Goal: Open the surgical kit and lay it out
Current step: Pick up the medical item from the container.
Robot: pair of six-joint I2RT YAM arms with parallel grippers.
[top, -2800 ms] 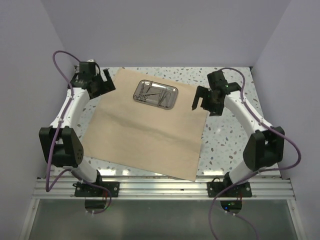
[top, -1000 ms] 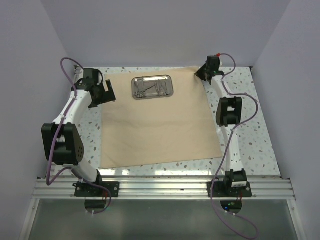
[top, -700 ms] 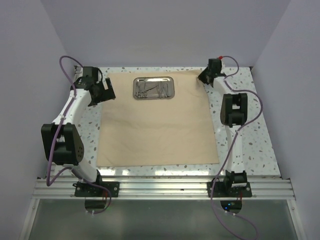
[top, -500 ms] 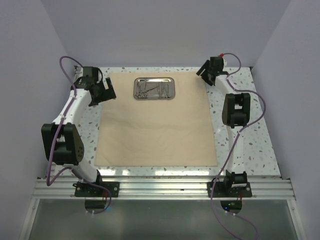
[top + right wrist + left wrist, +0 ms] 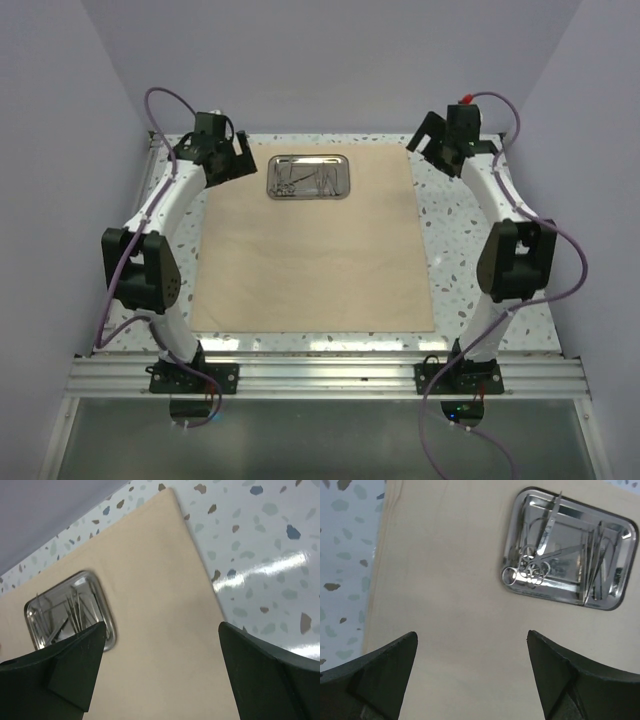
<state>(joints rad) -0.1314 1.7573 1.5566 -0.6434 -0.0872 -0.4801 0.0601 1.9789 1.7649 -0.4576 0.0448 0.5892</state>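
Note:
The beige cloth wrap (image 5: 310, 250) lies flat and unfolded on the table. The steel tray (image 5: 311, 176) sits on its far end and holds several thin silver instruments (image 5: 540, 555). My left gripper (image 5: 240, 160) is open and empty above the cloth's far left corner, left of the tray (image 5: 570, 547). My right gripper (image 5: 425, 140) is open and empty above the cloth's far right corner. In the right wrist view the tray (image 5: 70, 610) lies at the left and the cloth (image 5: 160, 630) runs under the jaws.
The speckled table top (image 5: 470, 220) shows around the cloth on both sides. Purple walls enclose the back and sides. An aluminium rail (image 5: 320, 375) with the arm bases runs along the near edge.
The cloth was pulled straight and square. My right gripper let go of the far right corner and lifted away. My left arm moved further back, toward the tray's left side.

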